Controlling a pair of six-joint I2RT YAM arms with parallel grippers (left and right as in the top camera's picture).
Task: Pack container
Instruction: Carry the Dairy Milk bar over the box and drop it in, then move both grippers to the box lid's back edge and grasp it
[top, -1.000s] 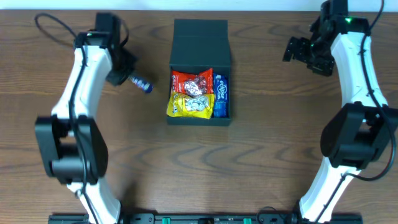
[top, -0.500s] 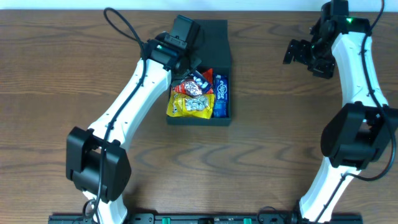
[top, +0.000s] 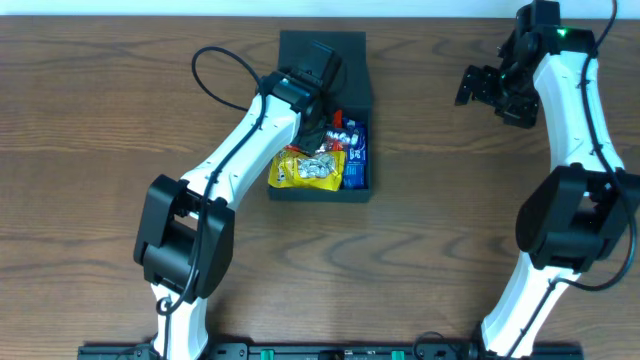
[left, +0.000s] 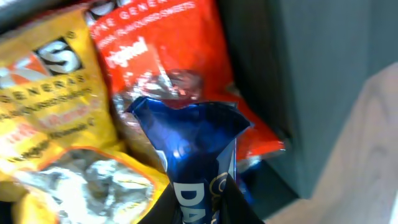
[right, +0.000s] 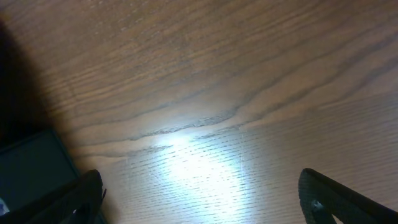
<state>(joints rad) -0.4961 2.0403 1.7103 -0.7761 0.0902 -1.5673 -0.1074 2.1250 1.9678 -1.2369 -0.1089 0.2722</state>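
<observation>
The dark teal-green container (top: 356, 95) stands at the table's back middle with its flap lid open behind it. Inside lie a yellow packet (top: 305, 172), a red packet (top: 343, 121) and a blue packet (top: 358, 150). My left gripper (top: 318, 128) is over the box and shut on a dark blue snack packet (left: 193, 158), held just above the red packet (left: 168, 56) and yellow packet (left: 56, 106) in the left wrist view. My right gripper (top: 480, 84) is open and empty above bare wood at the back right; its fingertips (right: 205, 196) are spread wide.
The container's dark wall (left: 298, 81) and the wooden tabletop (left: 373, 155) show at the right of the left wrist view. A corner of the box (right: 31, 168) shows at the lower left of the right wrist view.
My left arm swung from the table's left side, where the blue packet lay, over the container with the packet in its jaws, then lowered it inside. The right arm has not moved.
</observation>
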